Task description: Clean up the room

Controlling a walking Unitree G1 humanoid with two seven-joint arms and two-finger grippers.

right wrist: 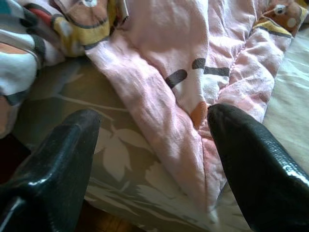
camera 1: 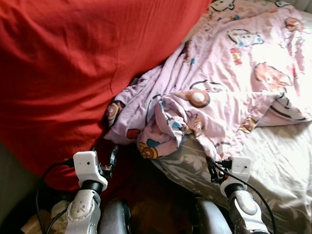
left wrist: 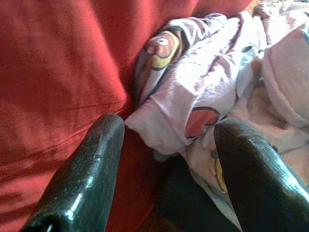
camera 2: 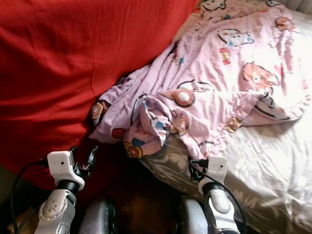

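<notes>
Pink cartoon-print blanket (camera 1: 222, 88) is seen crumpled across the bed, its bunched near corner (camera 1: 164, 129) lying over the grey leaf-patterned sheet (camera 1: 282, 168) at the near left edge of the mattress. A large red cover (camera 1: 65, 64) is draped on the left, and the blanket's left edge is tucked against it.

Left gripper (camera 1: 112, 159) is held low, near the dark gap between the red cover and the bed; its fingers (left wrist: 91, 174) are spread wide with nothing between them, and the blanket's folded hem (left wrist: 178, 116) is framed just beyond the tips in the left wrist view. Right gripper (camera 1: 214, 169) is held at the near edge of the mattress, jaws likewise wide and empty, with a pink fold (right wrist: 174, 111) lying on the sheet between and beyond the fingers (right wrist: 256, 169).

Step in hand is judged to be the approach to the blanket, before any grasp; no cloth is pinched yet. Tidying looks barely begun, since the blanket is still rumpled.

Next move would call for both grippers to be advanced onto the near hem and closed on a single layer, care being needed that the sheet beneath is not caught as well. Bunched folds are likely to slip or drag unevenly
</notes>
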